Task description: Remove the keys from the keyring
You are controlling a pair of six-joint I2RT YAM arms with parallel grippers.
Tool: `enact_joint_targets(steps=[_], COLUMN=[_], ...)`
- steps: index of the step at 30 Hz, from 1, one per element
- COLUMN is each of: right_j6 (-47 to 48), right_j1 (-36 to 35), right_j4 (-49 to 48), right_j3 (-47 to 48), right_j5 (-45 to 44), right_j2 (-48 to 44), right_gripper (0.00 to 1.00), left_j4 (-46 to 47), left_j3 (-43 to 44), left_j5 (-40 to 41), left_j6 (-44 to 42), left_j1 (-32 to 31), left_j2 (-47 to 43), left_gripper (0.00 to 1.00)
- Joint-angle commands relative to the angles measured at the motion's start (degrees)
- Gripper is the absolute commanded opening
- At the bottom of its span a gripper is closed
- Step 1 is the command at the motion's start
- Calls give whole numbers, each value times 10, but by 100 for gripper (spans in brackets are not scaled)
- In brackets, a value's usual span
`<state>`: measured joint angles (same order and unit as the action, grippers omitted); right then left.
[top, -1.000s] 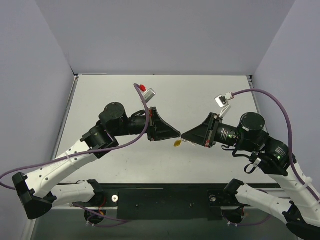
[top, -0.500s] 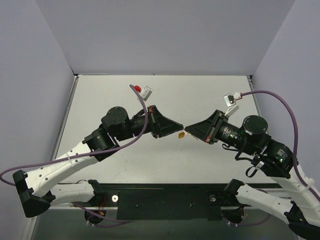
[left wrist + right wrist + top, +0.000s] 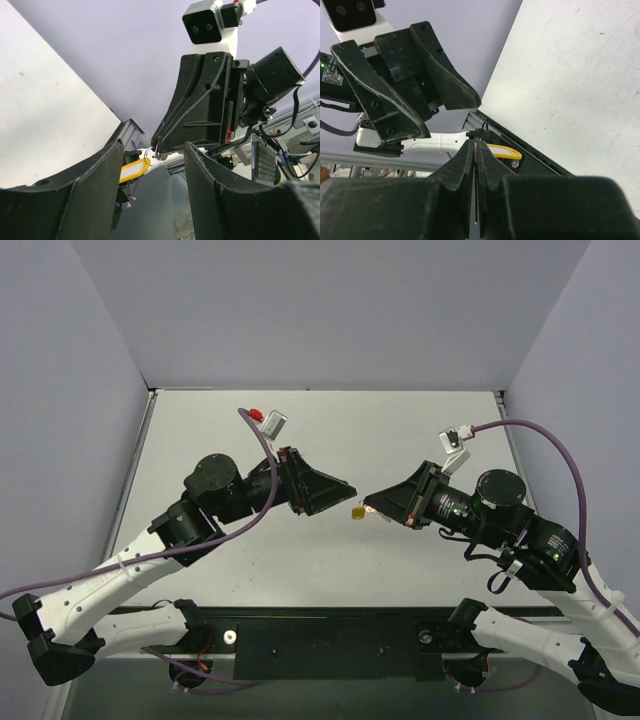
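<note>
The keyring (image 3: 357, 512) is a small yellow-orange tag on a thin wire loop. It hangs above the table from the tip of my right gripper (image 3: 368, 508), which is shut on its metal end. In the right wrist view the tag (image 3: 504, 151) pokes out just past the closed jaws (image 3: 475, 144). My left gripper (image 3: 350, 492) stands open a short way to the left and touches nothing. Through its gap (image 3: 154, 145) I see the tag (image 3: 133, 170) dangling. A blurred grey key-shaped form (image 3: 184, 227) shows low between my left fingers, clear of both.
The white table (image 3: 330, 430) is ringed by lavender walls. A black base rail (image 3: 330, 635) runs along the near edge. Purple cables (image 3: 560, 455) loop off both wrists. Both arms reach in towards the table's middle, their tips close together.
My left gripper went from shut to open and drew back to the left, away from the right gripper's tip. The keyring stayed hanging from the right gripper.
</note>
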<state>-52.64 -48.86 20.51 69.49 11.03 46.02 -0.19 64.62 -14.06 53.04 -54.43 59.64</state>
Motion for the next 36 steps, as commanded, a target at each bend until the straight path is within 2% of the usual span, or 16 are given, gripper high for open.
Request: enact_joint_targets(steps=[1,6,16,24,27,35,36], right_j6=[8,4,3,4,5,6,6], right_j1=[-5,-6,-7,-6,-7,-7,-7], right_j4=[-26,-36,-40,-39,-36,-30,-30], right_j3=[7,12,20,25,25,27,27], right_j5=[35,59,66,61,58,52,51], right_j2=[3,8,14,17,16,19,20], right_gripper=[0,0,0,0,0,0,0], left_j4=[3,30,145,144,144,148,149], left_j3=[14,-1,-34,-36,-36,-34,-33], left_j5=[-54,-118,-222,-236,-239,-241,-241], left_j6=[-26,-18,37,39,39,44,45], left_j1=[24,40,46,45,46,46,46], left_j2=[-22,-19,10,14,14,16,17], left_gripper=[61,61,53,43,31,7,0])
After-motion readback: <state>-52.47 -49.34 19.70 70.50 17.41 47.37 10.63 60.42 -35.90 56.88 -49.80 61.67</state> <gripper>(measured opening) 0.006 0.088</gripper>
